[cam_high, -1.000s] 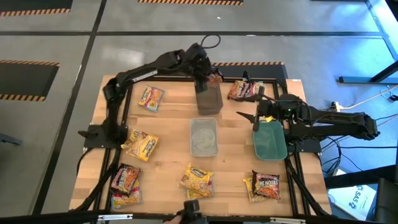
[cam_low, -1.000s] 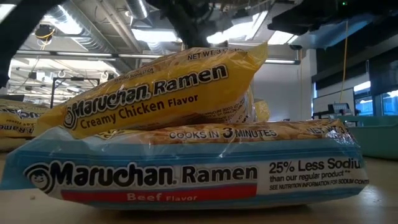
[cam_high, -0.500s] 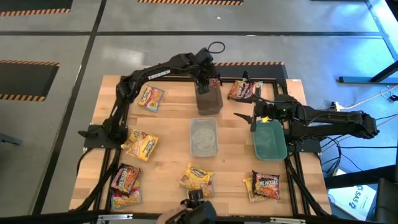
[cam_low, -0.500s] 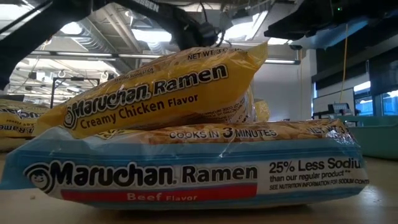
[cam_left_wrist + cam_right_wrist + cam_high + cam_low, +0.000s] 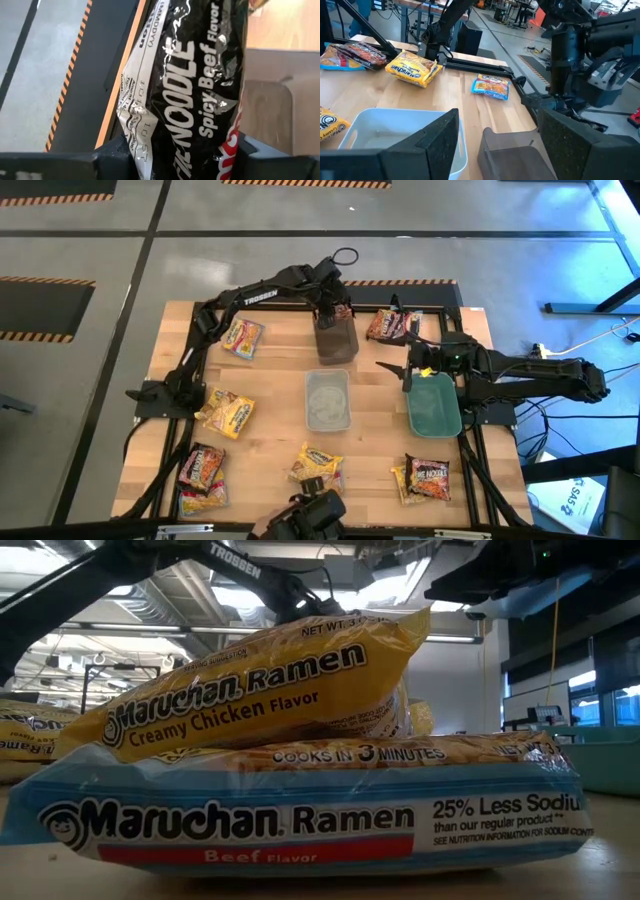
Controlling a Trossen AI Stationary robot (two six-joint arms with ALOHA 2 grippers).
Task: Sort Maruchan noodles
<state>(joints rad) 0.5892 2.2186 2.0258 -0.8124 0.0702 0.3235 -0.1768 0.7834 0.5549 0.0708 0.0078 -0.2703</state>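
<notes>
Our left gripper (image 5: 337, 310) clamps a dark Spicy Beef packet (image 5: 200, 90) over the dark grey bin (image 5: 337, 340), ready to drop it there. Our right gripper (image 5: 400, 365) waits open and empty beside the teal bin (image 5: 435, 408).

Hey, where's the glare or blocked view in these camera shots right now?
Left wrist view: the glossy dark packet held in the left claw fills the frame, with white glare streaks. Low view: two stacked packets block the table, against bright ceiling lights.
</notes>
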